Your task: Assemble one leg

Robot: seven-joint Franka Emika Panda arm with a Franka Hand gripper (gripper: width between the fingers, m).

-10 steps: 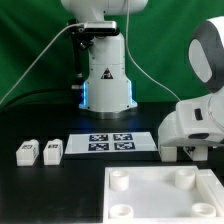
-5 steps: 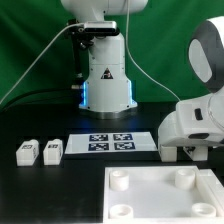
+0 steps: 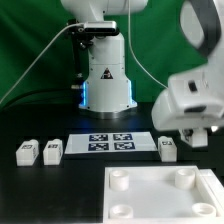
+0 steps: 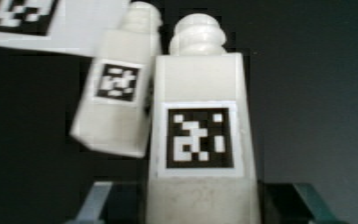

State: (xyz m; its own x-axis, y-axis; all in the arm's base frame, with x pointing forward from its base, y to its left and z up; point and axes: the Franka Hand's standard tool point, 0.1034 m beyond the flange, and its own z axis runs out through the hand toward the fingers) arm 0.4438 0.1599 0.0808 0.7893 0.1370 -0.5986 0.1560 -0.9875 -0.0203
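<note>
Two legs [image 3: 27, 152] [image 3: 52, 149] lie side by side at the exterior view's left. A third leg [image 3: 168, 147] lies just to the right of the marker board [image 3: 112, 143]. My gripper [image 3: 197, 137] hangs low next to it. In the wrist view, one leg [image 4: 197, 130] lies lengthwise between my fingers [image 4: 105, 200], tag facing up. Another leg [image 4: 119, 90] lies slanted close beside it. My gripper [image 4: 197, 197] is closed and holds the leg between its fingers.
The large white square piece with round corner sockets [image 3: 150, 205] fills the front right of the table. The robot base [image 3: 105, 75] stands behind the marker board, whose corner [image 4: 25, 20] shows in the wrist view.
The arm has risen. A leg to the right of the marker board, hidden behind the arm before, now shows.
</note>
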